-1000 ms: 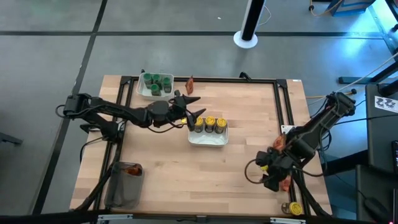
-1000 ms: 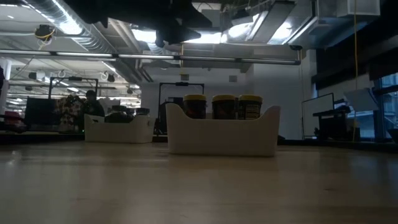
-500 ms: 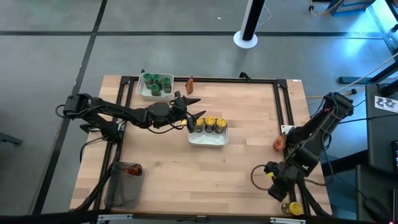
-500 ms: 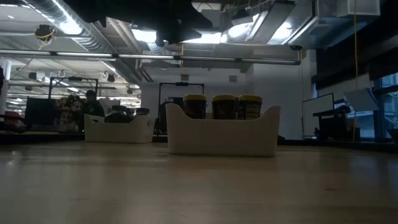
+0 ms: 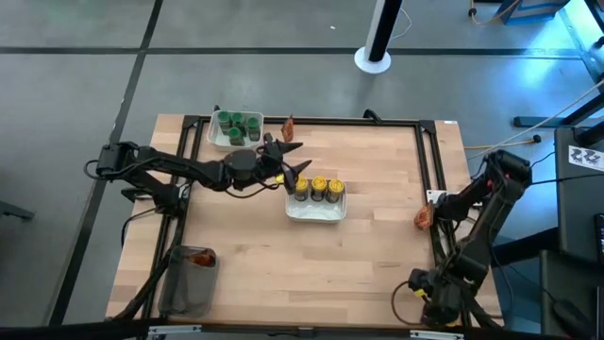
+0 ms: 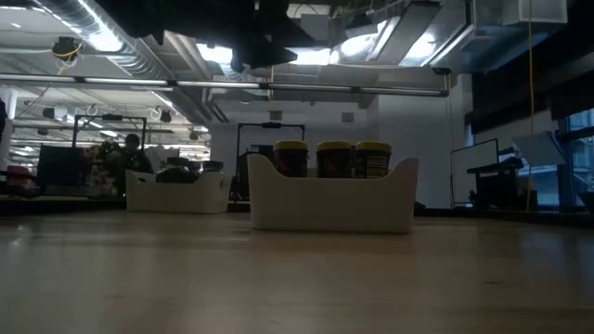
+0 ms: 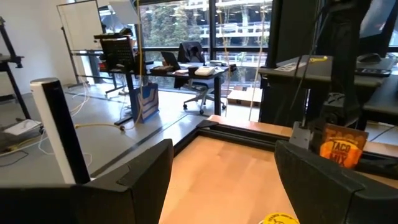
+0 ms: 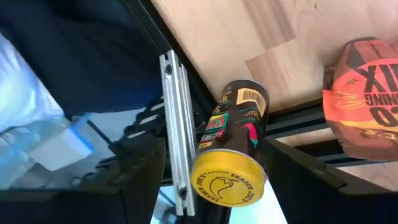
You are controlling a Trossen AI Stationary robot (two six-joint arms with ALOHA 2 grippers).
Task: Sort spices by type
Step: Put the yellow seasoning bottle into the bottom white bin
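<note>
Right gripper (image 5: 436, 304): down at the near right corner of the counter (image 5: 377, 236), past the frame rail; fingers apart, nothing between them.
Stray jar (image 8: 231, 155): a yellow-lidded jar standing upright on the wood, against the black frame at that corner, seen in the right wrist view.
Key relation: the jar stands straight ahead of the right fingers, within the span between them, lid end toward the camera, so its long axis runs roughly along the reach rather than across it. I'd judge the fingers must close across the jar's body.
Nearer arm: right, by far; the left is across the counter.
Packet (image 8: 367, 99): a red-orange packet just beside the jar at the edge, apart from it.
Left gripper (image 5: 288, 168): hovering next to the white tray (image 5: 316, 212) with three yellow-lidded jars (image 5: 318, 189); fingers apart, empty.
Elsewhere: green-lidded jars (image 5: 236, 126) in the far tray; one packet (image 5: 288, 126) standing near them; another in the grey tub (image 5: 189, 279).
</note>
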